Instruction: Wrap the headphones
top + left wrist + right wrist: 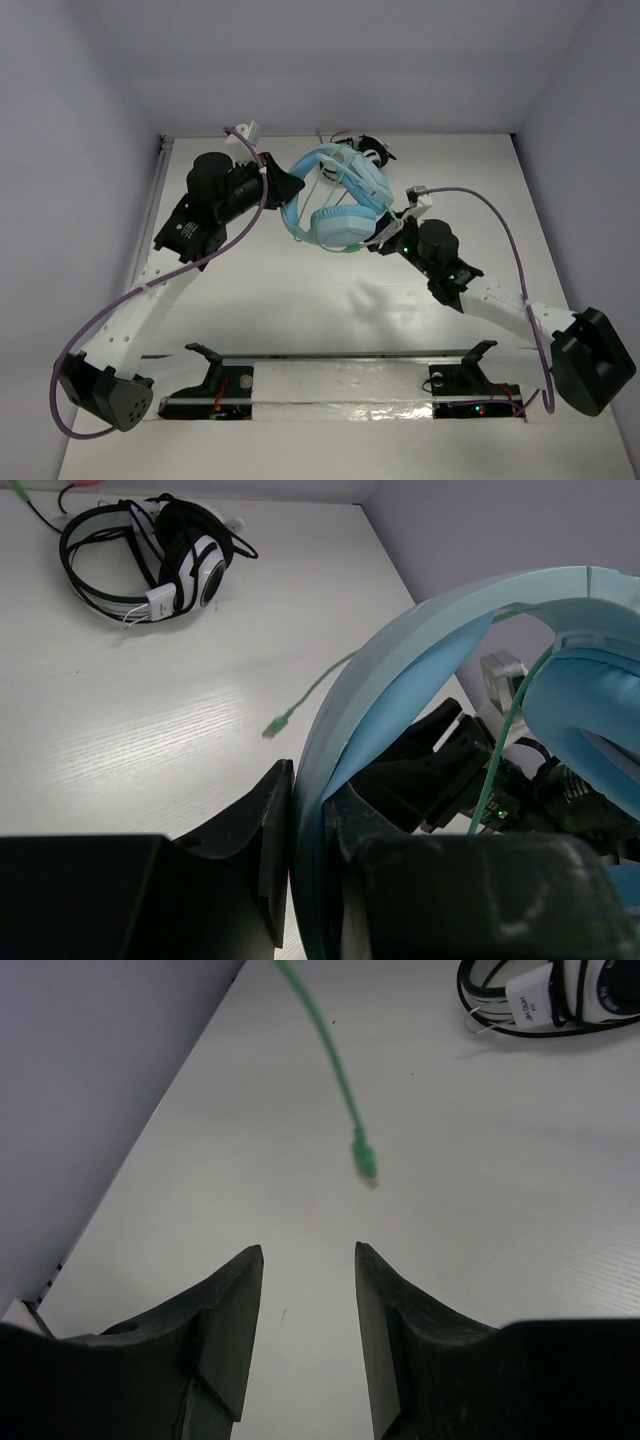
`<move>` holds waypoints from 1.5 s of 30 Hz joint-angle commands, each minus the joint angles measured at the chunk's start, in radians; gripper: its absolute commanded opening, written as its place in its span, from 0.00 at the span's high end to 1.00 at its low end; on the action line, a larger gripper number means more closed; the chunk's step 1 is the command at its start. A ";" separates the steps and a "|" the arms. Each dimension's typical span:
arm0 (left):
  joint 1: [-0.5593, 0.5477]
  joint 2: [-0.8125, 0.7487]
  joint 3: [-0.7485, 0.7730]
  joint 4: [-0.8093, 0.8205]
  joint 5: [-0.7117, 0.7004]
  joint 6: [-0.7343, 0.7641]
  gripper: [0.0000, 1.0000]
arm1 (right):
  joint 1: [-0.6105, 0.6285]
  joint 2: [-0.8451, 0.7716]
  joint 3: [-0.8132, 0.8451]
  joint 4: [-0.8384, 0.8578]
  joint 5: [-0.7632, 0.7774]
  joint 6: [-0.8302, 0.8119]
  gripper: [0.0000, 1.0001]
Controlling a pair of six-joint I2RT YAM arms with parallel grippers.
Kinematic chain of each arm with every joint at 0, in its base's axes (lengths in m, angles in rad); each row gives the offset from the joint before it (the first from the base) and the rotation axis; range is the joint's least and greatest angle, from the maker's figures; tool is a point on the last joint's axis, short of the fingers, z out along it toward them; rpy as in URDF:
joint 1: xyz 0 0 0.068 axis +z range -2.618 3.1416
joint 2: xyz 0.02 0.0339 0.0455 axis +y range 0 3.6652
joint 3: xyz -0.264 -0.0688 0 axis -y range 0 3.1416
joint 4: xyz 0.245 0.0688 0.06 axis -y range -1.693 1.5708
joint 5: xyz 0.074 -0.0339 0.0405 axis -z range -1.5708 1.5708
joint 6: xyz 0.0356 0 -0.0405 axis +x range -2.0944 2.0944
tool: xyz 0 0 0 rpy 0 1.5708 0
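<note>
Headband (400,660) of headphones (585,705) clamped in left pincer (308,792); right pincer (308,1260) parted, empty. Tag (527,1000) on black-and-white headset (185,540) illegible.

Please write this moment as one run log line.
left gripper: shut on headphones | right gripper: open, empty | cable: end loose

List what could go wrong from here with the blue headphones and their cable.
1. The left gripper pinches only the headband of the light blue headphones; they could twist or slip out.
2. The right gripper is open and empty while the plug end of the green cable hangs free, so wound turns may loosen.
</note>
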 commanded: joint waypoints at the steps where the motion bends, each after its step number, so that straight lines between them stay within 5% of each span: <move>1: 0.003 -0.038 0.077 0.086 -0.001 -0.052 1.00 | -0.004 -0.081 -0.023 -0.020 0.077 -0.029 0.52; 4: 0.003 -0.048 0.070 0.079 0.000 -0.049 1.00 | -0.004 -0.095 0.026 -0.082 0.096 -0.083 0.45; 9: 0.003 -0.058 0.058 0.077 0.016 -0.054 1.00 | -0.004 -0.040 0.087 -0.070 0.015 -0.146 0.44; 21: 0.003 -0.089 0.061 0.034 0.033 -0.055 1.00 | -0.062 0.140 0.224 -0.002 0.086 -0.224 0.42; 33: 0.003 -0.092 0.042 0.034 0.042 -0.057 1.00 | -0.072 0.173 0.248 0.018 -0.228 -0.204 0.43; 40: 0.003 -0.097 0.053 0.030 0.040 -0.054 1.00 | -0.072 0.071 0.166 0.001 -0.070 -0.166 0.54; 45: 0.003 -0.092 0.051 0.037 0.043 -0.057 1.00 | -0.072 0.002 0.162 -0.073 -0.045 -0.178 0.54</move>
